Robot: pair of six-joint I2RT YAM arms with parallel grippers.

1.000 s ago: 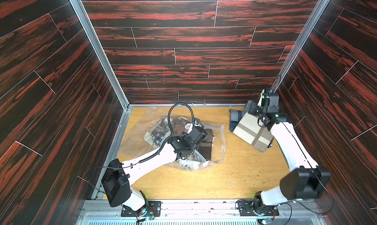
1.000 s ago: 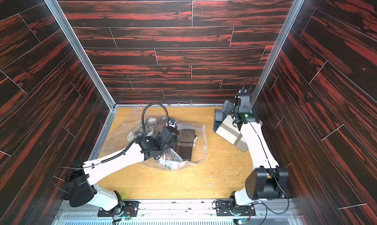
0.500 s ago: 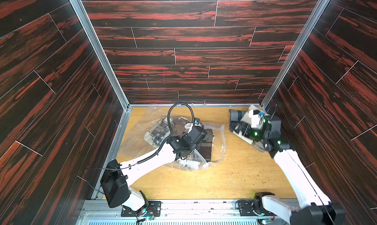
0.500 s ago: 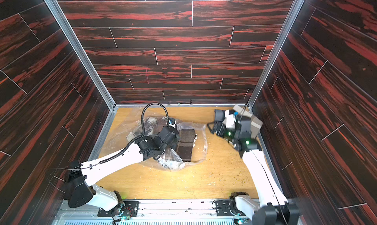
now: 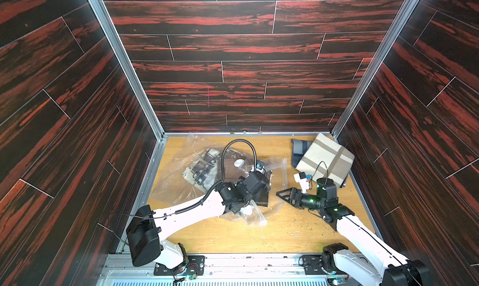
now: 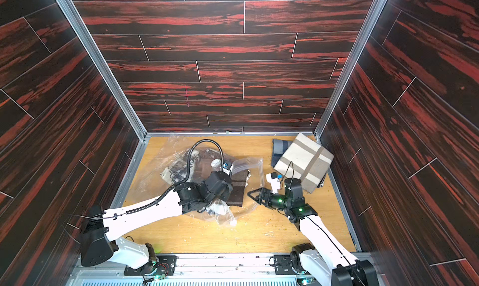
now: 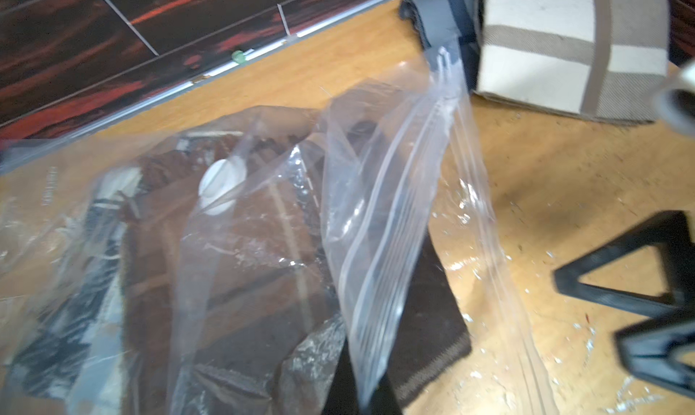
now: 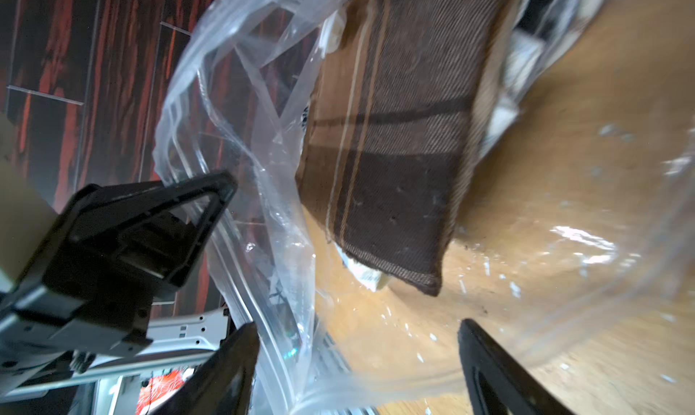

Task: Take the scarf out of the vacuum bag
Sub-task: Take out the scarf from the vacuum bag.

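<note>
Pinches the zip-seal lip of the one vacuum bag (image 5: 176,183) in the clenched left gripper (image 7: 363,398); holds the right gripper (image 8: 357,324) spread and empty at the mouth. Counts four scarves: brown scarf (image 8: 395,149) just inside the mouth mid-table, patterned scarf (image 5: 199,173) deeper inside, grey scarf (image 5: 299,148) and cream scarf (image 5: 324,155) outside, far right. Likely soft, light, limp against slippery film; best taken by the brown one's exposed corner.

Both top views look steeply down from high above, sharing the whole floor (image 5: 233,235). Each wrist camera sits close behind its jaws, facing the vacuum bag (image 7: 376,213) ahead; the right seems rolled sideways.
</note>
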